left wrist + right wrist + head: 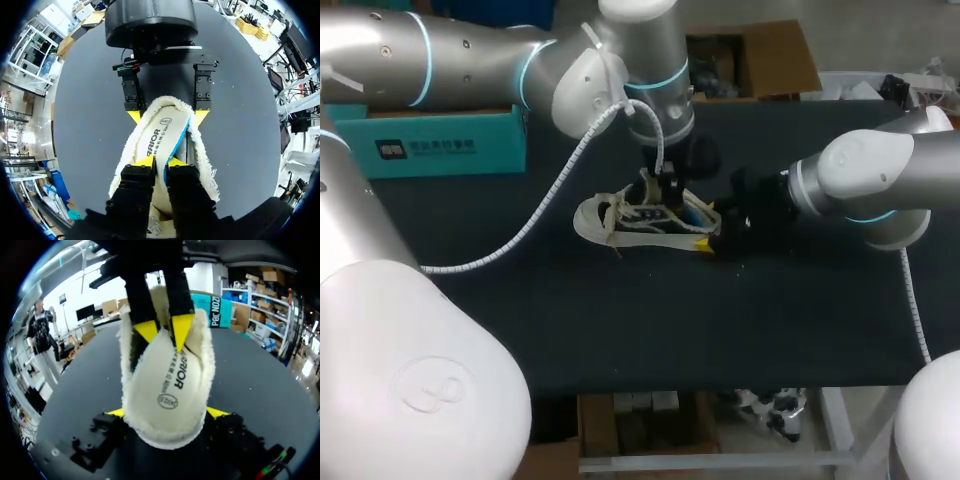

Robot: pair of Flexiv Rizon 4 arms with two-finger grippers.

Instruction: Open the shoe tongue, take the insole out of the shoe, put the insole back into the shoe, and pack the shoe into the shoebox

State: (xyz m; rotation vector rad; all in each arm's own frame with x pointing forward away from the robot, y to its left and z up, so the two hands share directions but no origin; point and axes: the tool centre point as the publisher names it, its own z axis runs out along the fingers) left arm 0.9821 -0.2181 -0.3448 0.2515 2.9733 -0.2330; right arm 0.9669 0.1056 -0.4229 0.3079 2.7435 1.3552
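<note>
**A:** Where's the shoe?

**B:** The shoe (620, 222) sits on its sole near the middle of the dark worktop (620, 330). Its toe points to my left and its heel to my right, with the laces hanging loose over the front.

**A:** And the insole?

**B:** The insole (159, 137) is inside the fleecy opening, printed face up. Its heel end lies against the back of the collar, and a blue edge shows along one side.

**A:** What's the left gripper doing?

**B:** The left gripper (160, 162) comes down from above into the opening. Its fingers (145, 161) are almost together, pinching the insole between the yellow tips.

**A:** The right one?

**B:** The right gripper (167, 412) is low at the heel end. Its fingers are spread wide – one yellow tip pressed against each side of the fleecy collar – so the shoe is clamped between them.

**A:** And the shoebox?

**B:** The teal shoebox (440, 145) stands at the far left of the worktop, well apart from the shoe; I can't tell whether it is open
</note>
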